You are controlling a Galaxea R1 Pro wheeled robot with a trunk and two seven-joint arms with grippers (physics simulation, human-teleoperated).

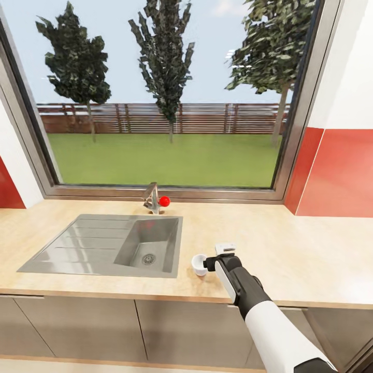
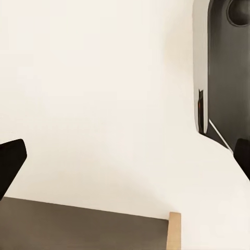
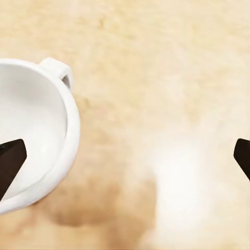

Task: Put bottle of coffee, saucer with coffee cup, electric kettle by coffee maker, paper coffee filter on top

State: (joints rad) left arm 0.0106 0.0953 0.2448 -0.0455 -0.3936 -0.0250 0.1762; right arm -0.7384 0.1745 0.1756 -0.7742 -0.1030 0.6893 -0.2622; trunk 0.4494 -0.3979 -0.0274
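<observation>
You are facing a long light wood-grain desk (image 1: pixel 290 243) that runs across the whole head view over grey cabinet fronts (image 1: pixel 77 326). A stainless sink (image 1: pixel 103 246) with a ribbed drainboard is let into it on your left, and a faucet (image 1: pixel 153 198) with a red knob stands behind the basin. Above the desk a wide window (image 1: pixel 166 98) looks out on grass, a slatted fence and three trees. Red wall panels (image 1: pixel 336 171) flank the window to your right, with a sliver of red at the far left too.

The coffee cup (image 1: pixel 199 264) stands upright on the desk, just right of the sink's near corner and close to the front edge. Your right end effector (image 1: pixel 220 257) sits just beside it on the desk side away from the sink. In the right wrist view the white cup (image 3: pixel 31 135) lies under one dark fingertip (image 3: pixel 10 159), handle pointing away, while the other fingertip is far across bare wood; the fingers are spread wide and grip nothing.

In the left wrist view your left end effector (image 2: pixel 125 156) also has its fingertips (image 2: pixel 10 161) spread wide, holding nothing, over a pale surface, with a grey-and-dark robot part alongside.
</observation>
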